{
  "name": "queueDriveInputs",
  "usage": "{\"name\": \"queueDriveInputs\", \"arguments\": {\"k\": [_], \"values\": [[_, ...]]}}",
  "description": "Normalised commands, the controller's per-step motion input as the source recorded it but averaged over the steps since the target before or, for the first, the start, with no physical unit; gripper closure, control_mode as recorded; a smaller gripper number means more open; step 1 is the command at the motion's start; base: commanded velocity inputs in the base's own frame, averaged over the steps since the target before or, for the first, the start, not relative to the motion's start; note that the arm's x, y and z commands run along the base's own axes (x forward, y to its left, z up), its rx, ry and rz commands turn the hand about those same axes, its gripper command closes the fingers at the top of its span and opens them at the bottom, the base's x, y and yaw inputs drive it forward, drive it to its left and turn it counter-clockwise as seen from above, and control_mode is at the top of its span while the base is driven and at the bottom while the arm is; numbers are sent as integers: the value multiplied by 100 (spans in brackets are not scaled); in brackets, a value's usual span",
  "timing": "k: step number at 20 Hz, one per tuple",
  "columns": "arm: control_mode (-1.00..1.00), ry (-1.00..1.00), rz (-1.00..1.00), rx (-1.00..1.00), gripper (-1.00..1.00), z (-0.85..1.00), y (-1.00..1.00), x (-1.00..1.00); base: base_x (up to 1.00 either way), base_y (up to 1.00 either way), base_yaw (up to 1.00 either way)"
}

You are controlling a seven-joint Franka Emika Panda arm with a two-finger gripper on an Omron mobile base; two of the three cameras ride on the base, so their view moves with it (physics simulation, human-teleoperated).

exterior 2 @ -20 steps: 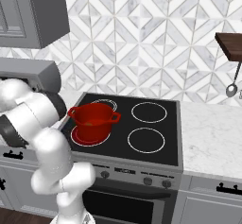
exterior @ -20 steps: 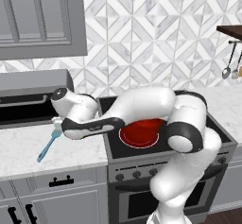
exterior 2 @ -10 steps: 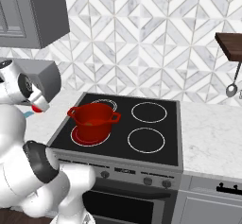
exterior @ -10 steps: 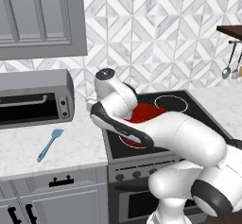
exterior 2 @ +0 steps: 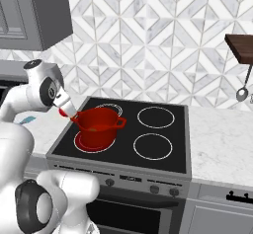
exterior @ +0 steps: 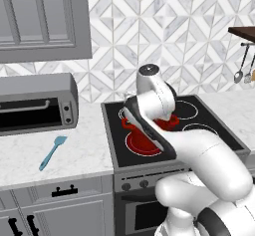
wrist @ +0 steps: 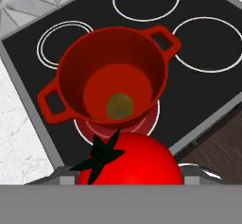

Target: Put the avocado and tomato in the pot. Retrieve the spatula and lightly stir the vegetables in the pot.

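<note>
My fingers clamp the tomato [wrist: 130, 159] above the pot [wrist: 111, 79], where the avocado [wrist: 119, 106] lies. Glossy and round, it could slip; I judge a gentle grip across its middle safest.

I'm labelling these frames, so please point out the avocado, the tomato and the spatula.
avocado [wrist: 119, 106], hand view: its olive top, on the pot floor.
tomato [wrist: 137, 159], hand view: glossy red skin beside the stem leaves.
spatula [exterior: 52, 151], left base view: mid-handle, lying on the counter.
</note>
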Motion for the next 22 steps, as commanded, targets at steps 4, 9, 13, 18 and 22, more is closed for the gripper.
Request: {"name": "queueDriveInputs", "arguments": {"k": [4, 9, 13, 18, 22], "values": [[-100, 5, -4, 0, 100, 0, -72, 46, 0, 0, 0], [-100, 7, 0, 0, 100, -12, -27, 72, 0, 0, 0], [-100, 7, 0, -3, 100, -27, -4, 52, 0, 0, 0], [-100, 10, 0, -5, 100, -55, 0, 26, 0, 0, 0], [-100, 8, 0, -1, 100, -52, -8, 14, 0, 0, 0]]}}
